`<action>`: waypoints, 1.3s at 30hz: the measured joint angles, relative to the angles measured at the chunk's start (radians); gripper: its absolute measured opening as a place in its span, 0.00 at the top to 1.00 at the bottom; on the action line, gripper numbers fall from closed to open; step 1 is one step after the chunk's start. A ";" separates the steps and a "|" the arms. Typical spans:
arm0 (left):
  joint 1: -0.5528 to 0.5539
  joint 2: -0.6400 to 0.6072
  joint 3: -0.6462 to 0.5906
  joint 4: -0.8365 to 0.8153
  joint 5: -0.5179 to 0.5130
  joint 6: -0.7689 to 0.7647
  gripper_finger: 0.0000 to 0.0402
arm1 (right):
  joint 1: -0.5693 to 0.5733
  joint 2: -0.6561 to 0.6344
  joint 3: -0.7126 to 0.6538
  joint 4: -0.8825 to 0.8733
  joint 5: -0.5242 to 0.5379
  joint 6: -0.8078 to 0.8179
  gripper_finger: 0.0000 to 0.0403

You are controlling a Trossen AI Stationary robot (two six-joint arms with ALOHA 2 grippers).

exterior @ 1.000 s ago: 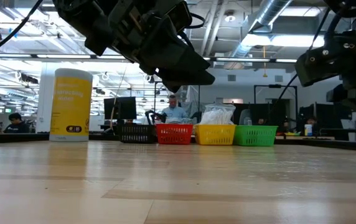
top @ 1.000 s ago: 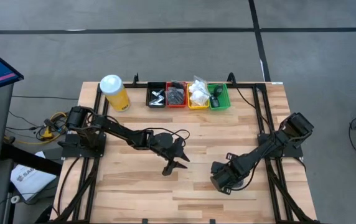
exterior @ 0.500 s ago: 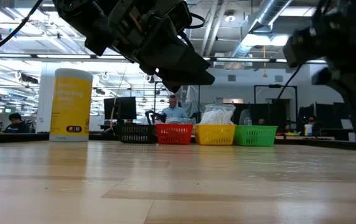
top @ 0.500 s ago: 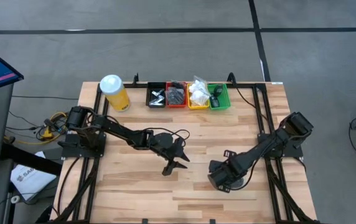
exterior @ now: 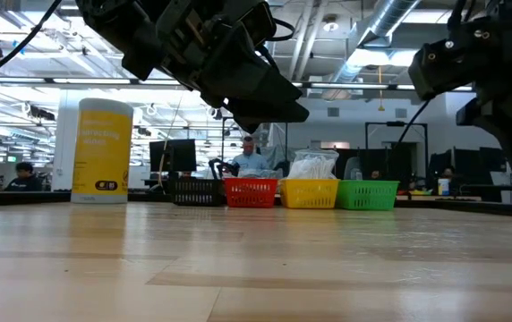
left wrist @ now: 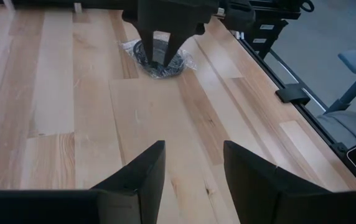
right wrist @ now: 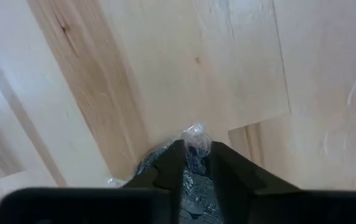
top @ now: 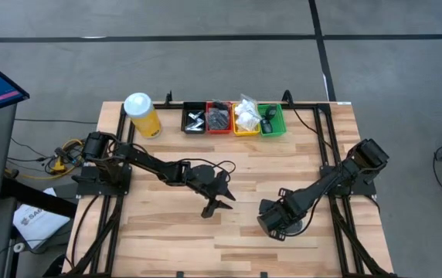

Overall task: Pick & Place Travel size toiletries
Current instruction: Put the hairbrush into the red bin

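A flat round black disc in a clear plastic wrapper lies on the wooden table right of centre. My right gripper stands over it, pointing down, and is opening; it also shows in the left wrist view and its own wrist view. My left gripper is open and empty above the table's middle, left of the disc, as its own wrist view shows. My right gripper comes at the wrapped disc from above, its fingers pointing down. The narrow gap between the fingertips is filled with the dark disc and clear wrapper. The fingers do not grip the disc now. The disc's rim lies on the table.
A black tray, a red tray, a yellow tray and a green tray stand in a row at the far edge, with small items in them. A tall yellow canister with a white lid stands left of them.
My right gripper has risen a little and is now opening over the disc.
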 joint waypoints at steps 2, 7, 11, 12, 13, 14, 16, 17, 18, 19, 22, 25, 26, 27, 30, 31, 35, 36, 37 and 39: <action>0.000 0.000 0.000 0.000 0.000 0.000 0.62 | 0.000 0.000 -0.007 0.018 0.000 0.009 0.75; 0.000 0.000 0.000 0.000 0.000 0.000 0.62 | 0.000 0.000 -0.024 0.050 0.000 0.041 0.58; 0.000 0.000 0.000 0.000 0.000 0.000 0.62 | 0.002 0.001 -0.024 0.047 0.000 0.041 0.47; 0.000 0.000 0.000 0.000 0.000 0.000 0.62 | 0.004 0.001 -0.024 0.047 0.000 0.041 0.44; 0.000 0.000 0.000 0.000 0.000 0.000 0.62 | 0.007 0.001 -0.024 0.047 0.003 0.041 0.43; 0.000 0.000 0.000 0.000 0.000 0.000 0.62 | 0.009 0.001 -0.024 0.047 0.008 0.041 0.41; 0.000 0.000 0.000 0.000 0.000 0.000 0.62 | 0.014 0.003 -0.024 0.047 0.016 0.041 0.40; 0.000 0.000 0.000 0.000 0.000 0.000 0.62 | 0.015 0.010 -0.024 0.047 0.022 0.042 0.40; 0.000 0.000 0.000 0.000 0.000 0.000 0.62 | 0.015 0.019 -0.024 0.048 0.025 0.042 0.40; 0.000 0.000 0.000 0.000 0.000 0.000 0.62 | 0.019 0.027 -0.024 0.043 0.026 0.042 0.40; 0.000 0.000 0.000 0.000 0.000 0.000 0.62 | 0.021 0.075 -0.024 0.055 0.025 0.040 0.40; 0.000 0.000 0.000 0.000 0.000 0.000 0.62 | 0.019 0.115 -0.017 0.045 0.002 0.026 0.40; 0.000 0.000 0.000 0.000 0.000 0.000 0.62 | 0.019 0.124 -0.016 0.041 -0.006 0.026 0.40; 0.000 0.000 0.000 0.000 0.000 0.000 0.62 | 0.018 0.135 -0.015 0.036 -0.012 0.026 0.40; 0.000 0.000 0.000 0.000 0.000 0.003 0.62 | 0.016 0.146 -0.012 0.033 -0.038 0.033 0.42; 0.000 0.000 0.000 0.000 0.000 0.003 0.62 | 0.016 0.147 -0.012 0.036 -0.045 0.033 0.44; 0.000 0.000 0.000 0.000 0.000 0.003 0.62 | 0.017 0.138 -0.017 0.047 -0.052 0.033 0.61; 0.000 0.000 0.000 0.000 0.000 0.003 0.62 | 0.017 0.135 -0.018 0.046 -0.056 0.033 0.67; 0.000 0.000 0.000 0.000 0.000 0.003 0.62 | 0.019 0.131 -0.020 0.043 -0.056 0.033 0.73; 0.000 0.000 0.000 0.000 0.000 0.003 0.62 | 0.019 0.127 -0.022 0.036 -0.057 0.025 0.88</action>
